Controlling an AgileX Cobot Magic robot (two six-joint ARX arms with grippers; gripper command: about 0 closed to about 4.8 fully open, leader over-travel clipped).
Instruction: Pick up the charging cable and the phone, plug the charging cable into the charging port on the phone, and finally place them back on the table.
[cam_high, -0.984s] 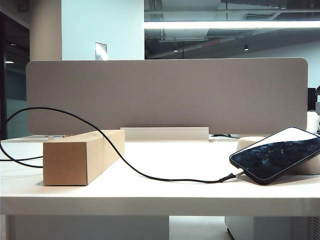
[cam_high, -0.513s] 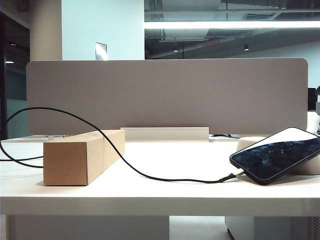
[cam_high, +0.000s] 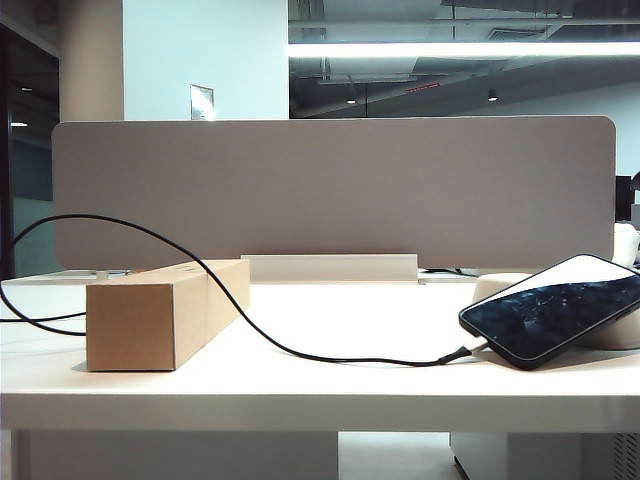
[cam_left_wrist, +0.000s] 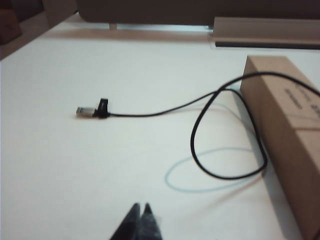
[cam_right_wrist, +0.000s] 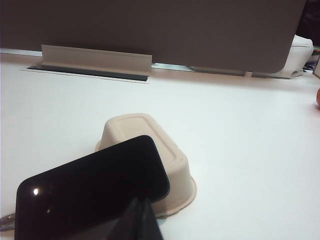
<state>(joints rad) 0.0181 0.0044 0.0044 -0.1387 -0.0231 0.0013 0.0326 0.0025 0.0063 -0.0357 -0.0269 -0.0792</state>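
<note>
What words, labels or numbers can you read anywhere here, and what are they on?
None can be read.
Cardboard box: dark print on its top face, too blurred to read.
Poster on the far wall: too small to read.
Red sign near the ceiling: too small to read.
Phone, charging cable: no text visible.

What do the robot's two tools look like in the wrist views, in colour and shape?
Only the tips show. The left tool ends in two dark, almost black fingers, narrow and tapering to a point, pressed together. The right tool looks the same: two dark, slim fingers meeting in a thin wedge. No cables, markings or arm links are visible, and the exterior view shows neither arm.
</note>
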